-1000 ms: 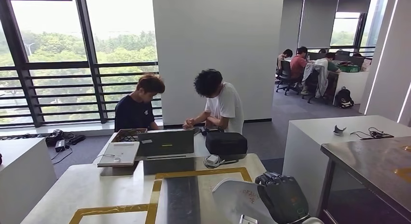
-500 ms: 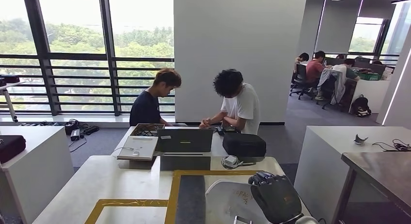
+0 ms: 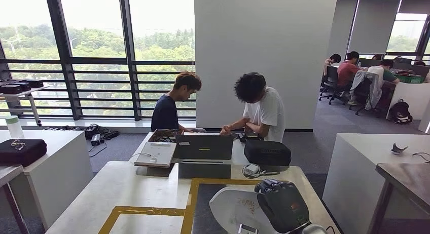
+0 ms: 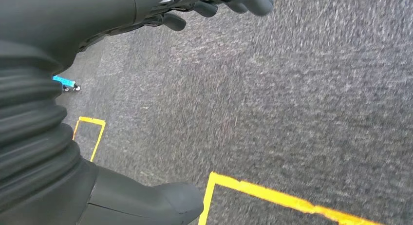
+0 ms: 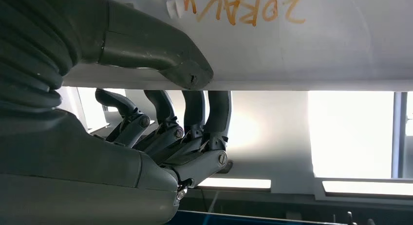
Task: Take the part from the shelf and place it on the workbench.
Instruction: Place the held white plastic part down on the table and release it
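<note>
Since a second ago the camera has swung left; fingers [image 5: 195, 113] of the right hand [image 3: 282, 203] still clamp the white part [image 3: 236, 206] above the table [image 3: 142, 188]. Carrying done, placing left. Left hand [image 4: 214, 3] hangs open.

White curved part [image 3: 236, 206], orange writing on it, gripped by right hand [image 3: 282, 203] above workbench [image 3: 142, 191].

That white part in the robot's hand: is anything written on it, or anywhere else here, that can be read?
White part, held by the right hand: orange handwriting, seen upside down in the right wrist view; the letters cannot be made out for sure.
Laptop: a small mark on its lid, too small to read.
</note>
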`<state>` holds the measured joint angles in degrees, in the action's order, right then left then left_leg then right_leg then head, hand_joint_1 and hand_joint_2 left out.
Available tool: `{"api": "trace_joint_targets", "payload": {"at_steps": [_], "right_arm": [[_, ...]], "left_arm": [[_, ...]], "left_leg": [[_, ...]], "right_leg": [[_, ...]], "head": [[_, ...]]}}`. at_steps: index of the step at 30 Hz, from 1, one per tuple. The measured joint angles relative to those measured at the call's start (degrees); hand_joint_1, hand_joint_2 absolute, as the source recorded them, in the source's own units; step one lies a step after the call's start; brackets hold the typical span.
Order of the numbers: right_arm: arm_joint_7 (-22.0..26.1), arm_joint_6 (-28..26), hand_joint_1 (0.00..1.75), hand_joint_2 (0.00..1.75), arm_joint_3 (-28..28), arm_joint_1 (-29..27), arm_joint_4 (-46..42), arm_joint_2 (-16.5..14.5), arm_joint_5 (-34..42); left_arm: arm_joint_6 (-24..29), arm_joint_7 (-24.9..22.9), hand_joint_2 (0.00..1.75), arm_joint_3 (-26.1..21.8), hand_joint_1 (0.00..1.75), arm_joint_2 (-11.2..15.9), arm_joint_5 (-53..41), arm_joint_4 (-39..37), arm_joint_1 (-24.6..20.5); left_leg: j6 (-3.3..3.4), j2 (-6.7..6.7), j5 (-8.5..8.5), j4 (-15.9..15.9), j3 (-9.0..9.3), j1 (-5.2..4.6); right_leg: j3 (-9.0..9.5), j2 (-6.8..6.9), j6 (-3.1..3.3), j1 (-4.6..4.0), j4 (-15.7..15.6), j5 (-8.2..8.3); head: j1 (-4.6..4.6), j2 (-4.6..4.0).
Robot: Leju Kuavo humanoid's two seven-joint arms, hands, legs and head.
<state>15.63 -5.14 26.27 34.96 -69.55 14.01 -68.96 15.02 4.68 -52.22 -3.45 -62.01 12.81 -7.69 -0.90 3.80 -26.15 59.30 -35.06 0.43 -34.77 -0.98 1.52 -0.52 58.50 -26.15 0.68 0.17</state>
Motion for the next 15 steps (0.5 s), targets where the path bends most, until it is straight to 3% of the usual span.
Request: {"api": "trace_joint_targets", "payload": {"at_steps": [4,6,7,8,9,11,15], "right_arm": [[0.0,0.0,1.75,1.75,0.0,0.0,0.0,-0.2,0.0],[0.0,0.1,1.75,1.75,0.1,-0.1,0.2,-0.4,0.0],[-0.1,0.2,1.75,1.75,0.2,-0.2,0.4,-0.5,0.0],[-0.1,0.3,1.75,1.75,0.2,-0.3,0.6,-0.6,0.0],[-0.2,0.4,1.75,1.75,0.3,-0.2,0.8,-0.6,0.1],[-0.5,0.6,1.75,1.75,0.4,0.2,1.4,-0.7,0.2],[-0.7,0.3,1.75,1.75,0.4,1.5,4.0,-1.2,0.7]], "left_arm": [[0.0,0.0,1.75,0.0,0.00,-0.1,0.0,0.0,0.0],[0.0,0.1,1.75,0.0,0.00,-0.1,-0.1,0.1,-0.1],[0.0,0.1,1.75,0.0,0.00,-0.1,-0.1,0.1,-0.2],[0.0,0.2,1.75,0.0,0.00,0.0,-0.2,0.2,-0.2],[0.0,0.2,1.75,0.0,0.00,0.0,-0.2,0.2,-0.2],[-0.1,0.3,1.75,0.0,0.00,0.0,-0.2,0.2,-0.3],[-1.6,0.8,1.75,0.0,0.00,-0.2,-0.3,0.2,-0.4]], "left_leg": [[-0.22,-0.66,-0.69,0.9,-0.32,-0.19],[-0.90,-2.38,-3.47,8.1,-3.99,0.00],[-1.23,-3.05,-3.68,10.1,-5.09,0.13],[-1.53,-3.54,-2.92,10.1,-5.21,0.27],[-1.52,-3.73,-1.10,6.3,-3.39,0.28],[-0.92,-3.82,0.65,0.6,-0.47,0.21],[-0.04,-3.49,0.83,-0.3,-0.06,0.15]], "right_leg": [[0.49,0.32,0.12,0.36,-0.6,0.23],[1.00,1.12,0.26,0.61,-0.9,0.22],[1.12,1.46,0.22,0.68,-0.8,0.06],[1.23,1.81,0.04,0.75,-0.6,-0.15],[1.28,1.97,-0.25,0.79,-0.4,-0.37],[1.18,2.06,-0.64,0.63,0.0,-0.73],[1.17,1.99,0.51,0.21,0.0,-0.60]], "head": [[-0.05,0.00],[-0.26,0.00],[-0.37,0.00],[-0.41,0.00],[-0.42,0.00],[-0.39,0.00],[-0.27,0.00]]}}
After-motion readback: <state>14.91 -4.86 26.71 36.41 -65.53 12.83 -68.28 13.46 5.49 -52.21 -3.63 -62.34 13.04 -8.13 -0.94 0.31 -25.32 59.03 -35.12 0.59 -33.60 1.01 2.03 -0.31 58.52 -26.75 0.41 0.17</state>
